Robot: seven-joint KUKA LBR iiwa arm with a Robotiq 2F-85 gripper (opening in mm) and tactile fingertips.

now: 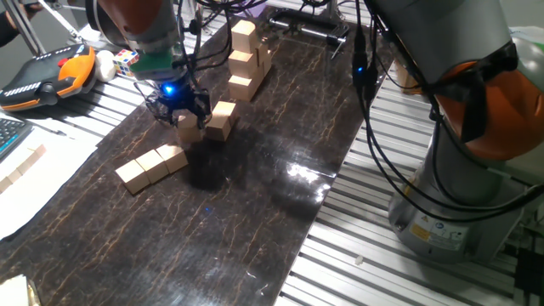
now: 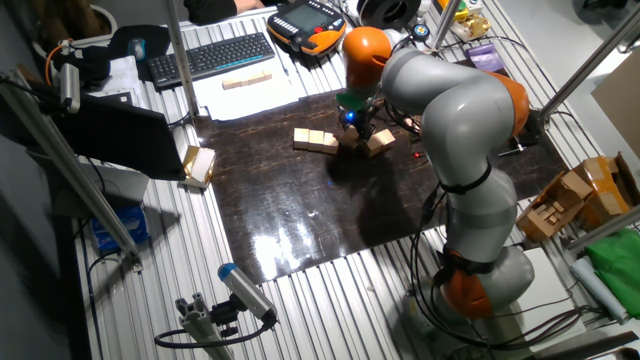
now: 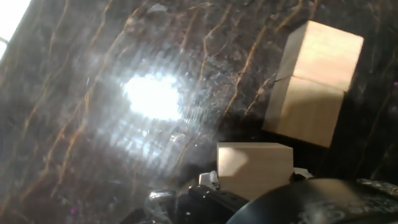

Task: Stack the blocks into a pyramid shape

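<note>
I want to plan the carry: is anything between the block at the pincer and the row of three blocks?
Nothing visible does. The block at the pincer and the row of three blocks are separated only by bare dark mat. The two-high blocks stand on the other side.

Honestly can't read any text here, the sticker on the robot base (image 1: 435,231) is way too blurry.
</note>
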